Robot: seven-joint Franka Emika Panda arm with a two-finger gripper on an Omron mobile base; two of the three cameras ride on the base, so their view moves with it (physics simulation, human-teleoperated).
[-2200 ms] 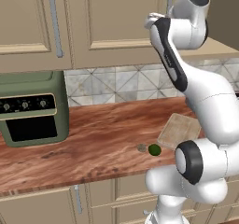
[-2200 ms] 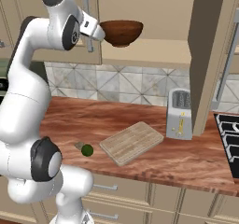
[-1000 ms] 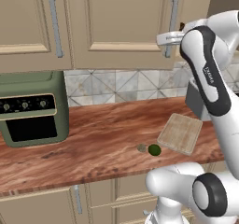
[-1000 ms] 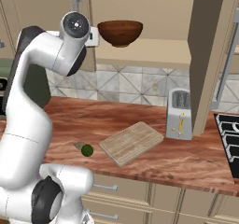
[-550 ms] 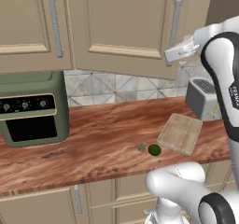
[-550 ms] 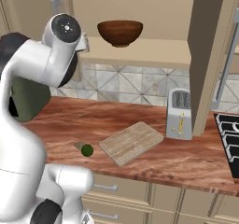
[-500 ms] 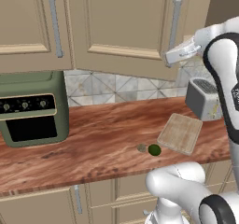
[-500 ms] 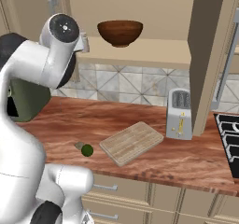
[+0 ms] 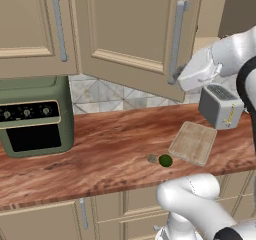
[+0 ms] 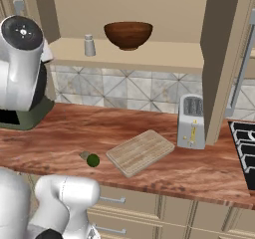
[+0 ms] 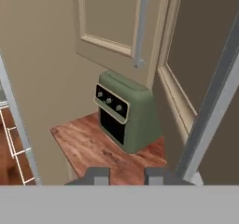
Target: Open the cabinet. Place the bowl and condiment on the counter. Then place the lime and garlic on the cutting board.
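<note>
a: claw (image 11: pixel 122 175) status?
b: open with nothing between the tips, level with the cabinet (image 9: pixel 135 31) door handle (image 9: pixel 176 41).
a: shelf contents?
b: bowl (image 10: pixel 128 35) and condiment (image 10: pixel 89 45), apart, both on the shelf (image 10: pixel 149 56).
a: surface (image 10: pixel 60 133)?
b: lime (image 10: pixel 92 160) and garlic (image 10: pixel 83 155) just beside each other, near the cutting board (image 10: pixel 140 152). toaster (image 10: pixel 191 114) stands behind the board.

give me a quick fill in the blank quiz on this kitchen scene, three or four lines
1. The brown bowl sits on the cabinet ____.
2. The lime lies on the counter beside the ____, not on it.
3. The small pale container stands to the ____ of the bowl in the right base view.
4. The toaster stands on the ____.

Missing words: shelf; cutting board; left; counter
</note>
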